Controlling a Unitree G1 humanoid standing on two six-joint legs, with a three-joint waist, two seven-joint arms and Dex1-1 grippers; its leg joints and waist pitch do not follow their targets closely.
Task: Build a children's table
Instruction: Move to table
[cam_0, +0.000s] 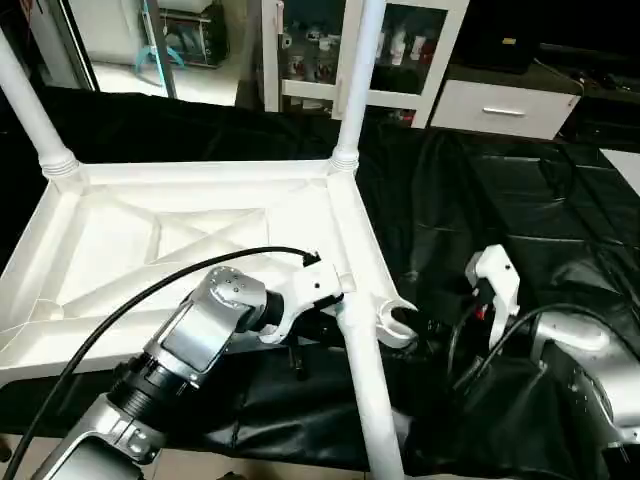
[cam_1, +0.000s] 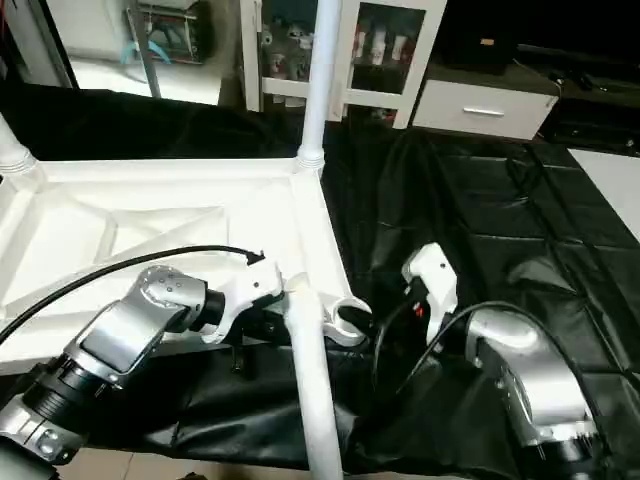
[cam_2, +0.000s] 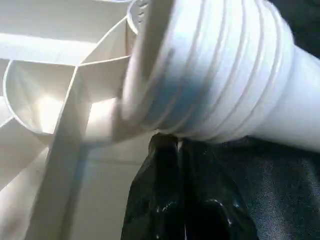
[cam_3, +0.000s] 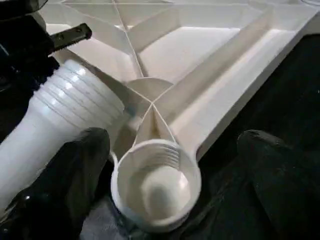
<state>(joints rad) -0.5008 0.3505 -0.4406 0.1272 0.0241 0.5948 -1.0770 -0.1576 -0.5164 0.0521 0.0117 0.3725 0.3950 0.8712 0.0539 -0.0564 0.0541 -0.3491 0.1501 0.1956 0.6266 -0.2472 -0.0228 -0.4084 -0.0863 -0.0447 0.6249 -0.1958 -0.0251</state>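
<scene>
two upright legs (cam_0: 355, 90), one loose leg (cam_0: 365, 390), one tabletop (cam_0: 120, 245)

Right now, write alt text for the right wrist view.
An empty threaded corner socket of the upturned white tabletop sits between the open right gripper's black fingers. Beside it lies a loose white leg, threaded end near the socket.

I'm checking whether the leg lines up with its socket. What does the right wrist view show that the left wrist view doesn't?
Right wrist view alone: the empty corner socket, seen from above with its inner thread, the loose leg lying beside it, not yet entered, and the open right gripper straddling the socket. Left wrist view alone: the shut left gripper under the leg's thread. Both: the leg's ribbed threaded end and the tabletop ribs.
</scene>
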